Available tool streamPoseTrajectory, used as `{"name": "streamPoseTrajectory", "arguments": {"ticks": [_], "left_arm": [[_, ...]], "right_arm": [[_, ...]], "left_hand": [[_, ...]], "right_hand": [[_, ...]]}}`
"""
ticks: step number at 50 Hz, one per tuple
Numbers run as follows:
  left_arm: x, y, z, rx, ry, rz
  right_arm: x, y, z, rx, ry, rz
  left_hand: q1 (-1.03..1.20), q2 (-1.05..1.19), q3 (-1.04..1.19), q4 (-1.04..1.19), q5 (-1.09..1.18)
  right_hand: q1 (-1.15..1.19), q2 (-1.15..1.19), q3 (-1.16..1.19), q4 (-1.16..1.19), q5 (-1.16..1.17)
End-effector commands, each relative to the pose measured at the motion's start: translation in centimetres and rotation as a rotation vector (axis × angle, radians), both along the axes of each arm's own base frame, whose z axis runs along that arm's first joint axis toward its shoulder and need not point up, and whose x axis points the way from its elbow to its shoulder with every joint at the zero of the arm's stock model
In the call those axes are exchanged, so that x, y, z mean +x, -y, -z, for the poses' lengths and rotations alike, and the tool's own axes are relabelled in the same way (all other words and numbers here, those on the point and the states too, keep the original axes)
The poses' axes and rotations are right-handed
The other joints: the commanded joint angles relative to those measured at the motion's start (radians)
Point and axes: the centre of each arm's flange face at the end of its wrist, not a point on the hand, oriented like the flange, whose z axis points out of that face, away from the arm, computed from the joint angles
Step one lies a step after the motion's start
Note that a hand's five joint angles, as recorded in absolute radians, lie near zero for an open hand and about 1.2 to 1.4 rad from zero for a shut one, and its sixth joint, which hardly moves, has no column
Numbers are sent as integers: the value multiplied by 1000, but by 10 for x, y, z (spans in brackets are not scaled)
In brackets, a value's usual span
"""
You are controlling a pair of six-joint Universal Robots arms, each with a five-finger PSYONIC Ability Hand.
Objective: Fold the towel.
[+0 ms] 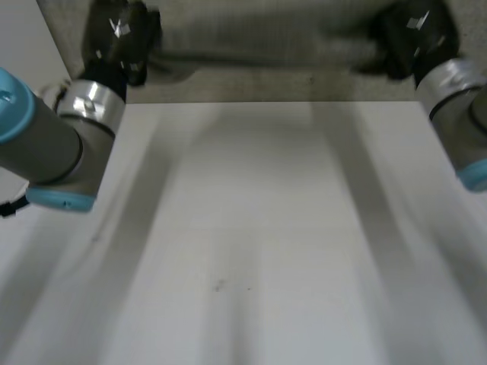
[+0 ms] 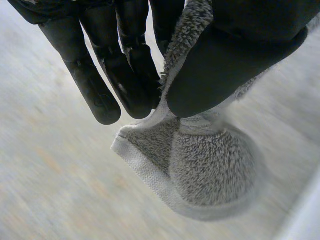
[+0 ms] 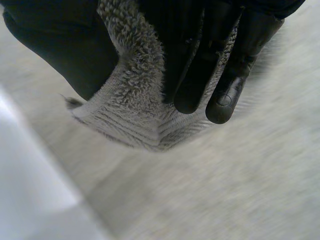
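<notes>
Left hand point(image 2: 239, 60) & right hand point(image 3: 197, 65) each pinch a corner of grey terry towel point(image 1: 251, 84), far side of worktop point(image 1: 251, 228); soft, limp, light, so corners likely hold best.

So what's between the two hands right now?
In the head view, the towel runs from the left hand to the right hand; each hand pinches a corner.

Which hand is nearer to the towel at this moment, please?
Neither: the left hand pinches one corner of the towel, and the right hand pinches another corner.
</notes>
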Motion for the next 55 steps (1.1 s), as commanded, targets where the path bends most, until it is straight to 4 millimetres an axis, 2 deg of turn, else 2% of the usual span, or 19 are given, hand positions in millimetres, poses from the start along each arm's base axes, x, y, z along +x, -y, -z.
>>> {"name": "streamPoseTrajectory", "arguments": {"ticks": [1,2,3,5,6,8,9,11,14,19,26,27,28,29,33,35,40,49,55], "left_arm": [[6,-15,84,296,129,-3],[9,-22,101,357,158,-5],[9,-22,101,357,158,-5],[14,-36,127,447,212,-7],[14,-36,127,447,212,-7],[20,-49,140,491,259,-11],[20,-49,140,491,259,-11],[24,-59,140,492,285,-13],[24,-62,137,486,286,-12],[28,-74,128,475,284,-8],[28,-83,118,464,282,0],[28,-84,117,465,281,1],[28,-84,117,465,281,1],[28,-85,117,466,282,2],[28,-85,117,466,282,2],[27,-87,117,467,284,7],[27,-89,118,472,284,12],[27,-97,111,474,281,22],[28,-101,106,463,274,21]], "right_arm": [[11,-12,86,265,-149,-76],[10,-17,110,331,-188,-78],[10,-17,110,331,-188,-78],[5,-31,151,459,-262,-82],[5,-31,151,459,-262,-82],[-2,-48,176,566,-340,-90],[-2,-48,176,566,-340,-90],[-10,-63,183,645,-397,-95],[-13,-72,182,681,-421,-102],[-27,-111,164,819,-485,-143],[-38,-136,150,857,-550,-197],[-40,-137,144,850,-538,-202],[-40,-137,144,850,-538,-202],[-42,-134,137,832,-513,-196],[-47,-125,119,778,-423,-166],[-51,-109,104,738,-303,-118],[-62,-89,92,720,-184,-54],[-67,-87,93,743,-152,-35],[-77,-79,90,748,-126,-20]], "left_hand": [[236,178,178,178,191],[236,178,178,178,191],[236,178,178,178,191],[236,178,178,178,191],[236,178,178,178,191],[236,178,178,178,191],[236,178,178,178,191],[236,178,178,178,191],[236,178,178,178,191],[236,178,178,178,191],[236,178,178,178,191],[236,178,178,178,191],[236,178,178,178,191],[236,178,178,178,191],[236,178,178,178,191],[236,178,178,178,191],[236,178,178,178,191],[236,178,178,178,191],[236,178,178,178,191]], "right_hand": [[335,224,205,199,304],[335,224,205,199,304],[335,224,205,199,304],[335,224,205,199,304],[335,224,205,199,304],[335,224,205,199,304],[335,224,205,199,304],[335,224,205,199,304],[335,224,205,199,304],[335,224,205,199,304],[335,224,205,199,304],[-18,-129,-148,-155,-49],[-22,-133,-152,-158,-53],[-359,-470,-489,-496,-390],[-430,-541,-560,-566,-461],[-483,-593,-612,-619,-514],[-483,-594,-613,-619,-514],[-515,-626,-645,-652,-546],[-694,-805,-824,-831,-725]]}}
